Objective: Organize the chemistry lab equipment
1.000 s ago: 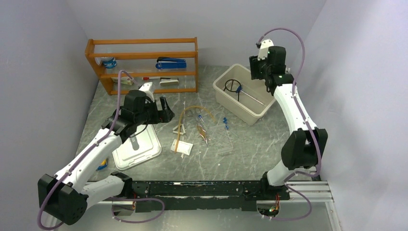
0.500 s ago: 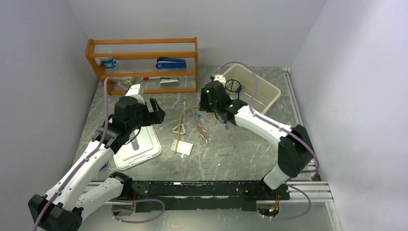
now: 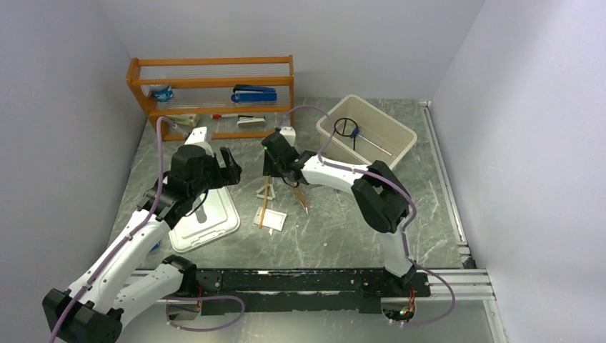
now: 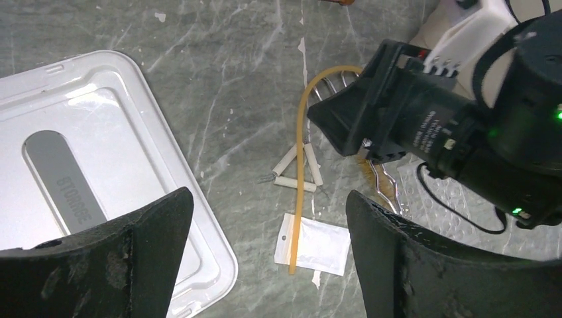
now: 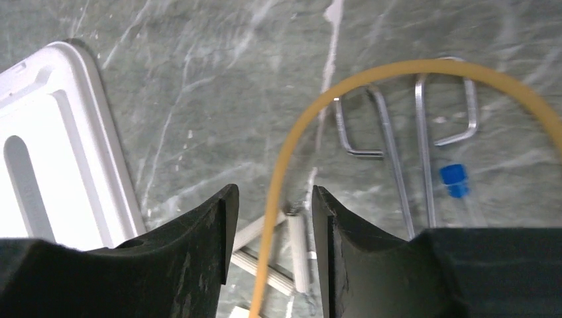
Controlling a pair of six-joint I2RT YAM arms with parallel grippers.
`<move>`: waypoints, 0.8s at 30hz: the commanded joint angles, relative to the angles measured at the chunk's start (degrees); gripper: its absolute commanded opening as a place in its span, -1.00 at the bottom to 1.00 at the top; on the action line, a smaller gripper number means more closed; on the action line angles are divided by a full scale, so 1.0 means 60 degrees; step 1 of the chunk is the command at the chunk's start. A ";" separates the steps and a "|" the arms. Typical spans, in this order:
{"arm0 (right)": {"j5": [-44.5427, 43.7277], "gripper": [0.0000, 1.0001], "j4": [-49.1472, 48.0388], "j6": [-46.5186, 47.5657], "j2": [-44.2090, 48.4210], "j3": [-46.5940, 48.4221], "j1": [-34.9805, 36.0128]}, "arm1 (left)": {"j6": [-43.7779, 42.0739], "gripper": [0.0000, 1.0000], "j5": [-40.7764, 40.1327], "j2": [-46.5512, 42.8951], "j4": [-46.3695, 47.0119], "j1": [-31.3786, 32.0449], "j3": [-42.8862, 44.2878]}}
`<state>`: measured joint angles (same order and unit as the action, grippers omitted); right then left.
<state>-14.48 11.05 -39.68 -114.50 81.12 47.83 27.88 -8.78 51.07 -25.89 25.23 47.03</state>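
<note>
Judged as only begun. Already in the beige bin (image 3: pixel 386 116): black wire tripod ring (image 3: pixel 346 127). Still loose on the table, close together: amber rubber tubing (image 5: pixel 285 165), triangle (image 4: pixel 295 181), white paper packet (image 4: pixel 321 246), metal tongs (image 5: pixel 390 152), blue-capped tube (image 5: pixel 454 179). Right gripper (image 5: pixel 273 199) low above the tubing, half-open, tubing between the fingers but not pinched. Left gripper (image 4: pixel 268 199) spread wide, holding nothing, above the edge of the white lid (image 4: pixel 99 132). Probably next: closing on the tubing.
</note>
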 commanded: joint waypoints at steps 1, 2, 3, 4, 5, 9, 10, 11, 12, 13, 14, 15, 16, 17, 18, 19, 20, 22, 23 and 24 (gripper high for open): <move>-0.0176 -0.08 0.0508 -0.0395 -0.0743 0.0853 0.0161 | -0.0069 0.76 -0.0486 -0.0231 0.0074 0.0028 -0.0147; -0.0208 -0.10 0.0628 -0.0455 -0.0884 0.0995 0.0171 | -0.0064 0.75 -0.0563 -0.0238 0.0060 0.0028 -0.0147; -0.0260 -0.11 0.0692 -0.0514 -0.0998 0.1110 0.0167 | -0.0071 0.75 -0.0638 -0.0246 0.0046 0.0028 -0.0140; -0.0255 -0.10 0.0694 -0.0543 -0.1110 0.1231 0.0164 | -0.0083 0.75 -0.0671 -0.0237 0.0028 0.0028 -0.0133; -0.0279 -0.09 0.0755 -0.0556 -0.1215 0.1368 0.0171 | -0.0090 0.75 -0.0703 -0.0233 0.0024 0.0028 -0.0122; -0.0511 -0.08 0.1362 -0.0617 -0.1865 0.2108 0.0172 | -0.0105 0.74 -0.0677 -0.0158 0.0010 0.0028 -0.0118; -0.0576 -0.08 0.1520 -0.0666 -0.2009 0.2250 0.0172 | -0.0100 0.74 -0.0671 -0.0138 0.0001 0.0028 -0.0118; -0.0635 -0.08 0.1594 -0.0703 -0.2128 0.2338 0.0172 | -0.0085 0.73 -0.0685 -0.0120 -0.0016 0.0028 -0.0118; -0.0667 -0.09 0.1560 -0.0699 -0.2205 0.2369 0.0165 | -0.0077 0.73 -0.0703 -0.0118 -0.0022 0.0028 -0.0125; -0.0696 -0.10 0.1534 -0.0720 -0.2277 0.2400 0.0171 | -0.0063 0.73 -0.0692 -0.0118 -0.0028 0.0026 -0.0132; -0.0729 -0.12 0.1552 -0.0743 -0.2390 0.2457 0.0172 | -0.0062 0.73 -0.0700 -0.0118 -0.0009 0.0028 -0.0145; -0.0748 -0.15 0.1606 -0.0764 -0.2474 0.2558 0.0169 | -0.0061 0.73 -0.0714 -0.0122 -0.0007 0.0024 -0.0147; -0.0763 -0.19 0.1647 -0.0769 -0.2556 0.2643 0.0172 | -0.0061 0.73 -0.0714 -0.0126 -0.0006 0.0027 -0.0147; -0.0765 -0.23 0.1687 -0.0762 -0.2623 0.2735 0.0161 | -0.0061 0.73 -0.0730 -0.0126 -0.0006 0.0028 -0.0147; -0.0786 -0.29 0.1754 -0.0756 -0.2662 0.2814 0.0138 | -0.0061 0.73 -0.0719 -0.0108 -0.0014 0.0028 -0.0147; -0.0821 -0.39 0.1761 -0.0744 -0.2658 0.2871 0.0142 | -0.0054 0.73 -0.0718 -0.0111 -0.0033 0.0028 -0.0147; -0.0851 -0.46 0.1685 -0.0702 -0.2606 0.2862 0.0141 | -0.0042 0.73 -0.0711 -0.0110 -0.0028 0.0017 -0.0147; -0.0941 -0.64 0.1438 -0.0627 -0.2379 0.2710 0.0142 | -0.0037 0.73 -0.0694 -0.0099 -0.0036 0.0016 -0.0161; -0.0965 -0.73 0.1271 -0.0603 -0.2218 0.2582 0.0143 | -0.0033 0.73 -0.0686 -0.0110 -0.0048 0.0014 -0.0151; -0.0994 -0.79 0.0999 -0.0485 -0.1967 0.2390 0.0141 | -0.0047 0.72 -0.0703 -0.0104 -0.0057 0.0013 -0.0148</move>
<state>-18.02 19.53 -43.24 -129.36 96.97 48.82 27.88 -11.88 50.48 -26.02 25.23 46.41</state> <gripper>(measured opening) 0.159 0.866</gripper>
